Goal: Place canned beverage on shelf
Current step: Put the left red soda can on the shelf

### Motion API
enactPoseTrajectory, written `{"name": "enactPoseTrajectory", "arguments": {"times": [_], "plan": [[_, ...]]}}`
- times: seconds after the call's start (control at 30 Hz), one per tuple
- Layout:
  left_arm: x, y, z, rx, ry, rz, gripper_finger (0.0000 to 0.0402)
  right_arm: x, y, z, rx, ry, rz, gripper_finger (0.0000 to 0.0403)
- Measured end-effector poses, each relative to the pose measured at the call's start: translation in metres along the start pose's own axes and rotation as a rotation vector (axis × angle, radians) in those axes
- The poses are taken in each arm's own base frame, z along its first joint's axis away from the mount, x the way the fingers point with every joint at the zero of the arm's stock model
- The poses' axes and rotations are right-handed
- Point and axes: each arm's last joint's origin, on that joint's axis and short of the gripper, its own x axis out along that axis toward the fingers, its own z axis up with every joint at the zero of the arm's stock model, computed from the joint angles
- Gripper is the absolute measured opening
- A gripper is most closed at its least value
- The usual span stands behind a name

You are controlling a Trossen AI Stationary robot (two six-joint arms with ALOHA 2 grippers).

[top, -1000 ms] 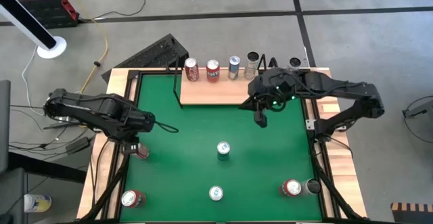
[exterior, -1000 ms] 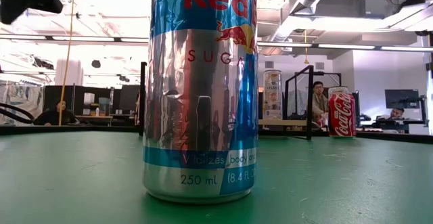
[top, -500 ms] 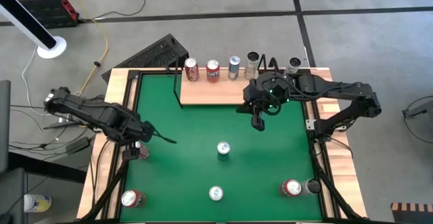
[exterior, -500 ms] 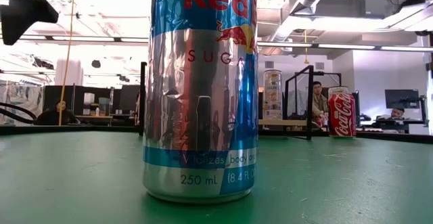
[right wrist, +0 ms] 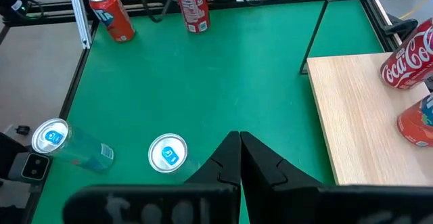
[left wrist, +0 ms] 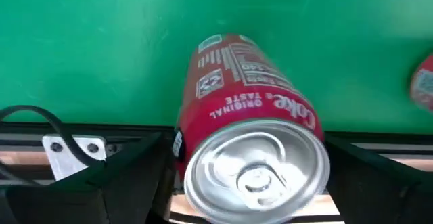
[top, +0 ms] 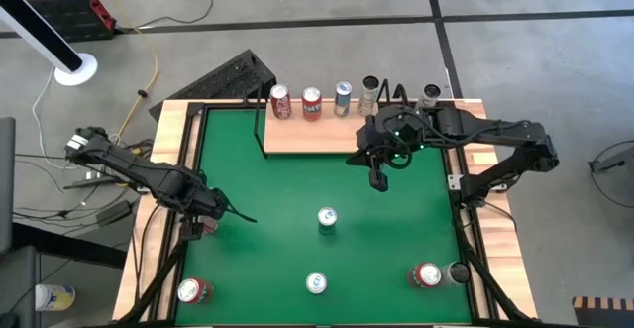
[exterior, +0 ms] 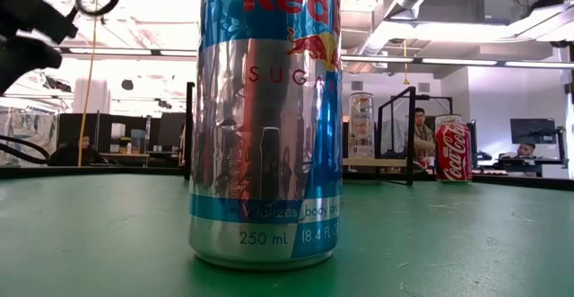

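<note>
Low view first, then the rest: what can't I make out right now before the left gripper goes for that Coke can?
- Low view: the Red Bull can fills the middle, hiding the table behind it; its top is cut off.
- Left wrist view: the Coke can's base is out of sight, so its footing is unclear.
- High view: the left gripper covers that can.
- Right wrist view: shelf cans are cut by the edge.
</note>
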Motion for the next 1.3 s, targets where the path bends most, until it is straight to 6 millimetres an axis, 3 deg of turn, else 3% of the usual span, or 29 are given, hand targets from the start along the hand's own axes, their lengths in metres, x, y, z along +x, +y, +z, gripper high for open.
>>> {"name": "enactPoseTrajectory", "arguments": {"times": [0.2,0.37,0.57,0.7,0.9,1.17,1.3], "plan": [[-0.001,-0.001,0.003,0.015,-0.036,-0.009,0.0335,0.000,0.000,0.000,0.000,0.000,0.001,0.0027],[-0.002,-0.001,0.001,0.003,-0.004,-0.023,0.0277,0.000,0.000,0.000,0.000,-0.001,0.002,0.0027],[-0.002,-0.002,0.000,-0.007,0.012,-0.044,0.0275,0.000,0.000,0.000,0.000,-0.001,0.002,0.0027],[-0.020,-0.006,0.009,-0.018,-0.071,-0.100,0.0275,-0.001,0.000,0.000,0.001,-0.001,0.002,0.0027],[-0.062,-0.001,0.054,-0.135,-0.321,-0.156,0.0275,-0.013,0.000,-0.005,0.002,0.030,-0.003,0.0027],[-0.112,0.032,0.158,-0.144,-0.429,-0.086,0.0275,-0.030,-0.011,-0.008,-0.041,0.019,-0.037,0.0027],[-0.140,0.061,0.200,-0.129,-0.458,-0.029,0.0275,-0.039,-0.016,-0.010,-0.084,0.022,-0.057,0.0027]]}}
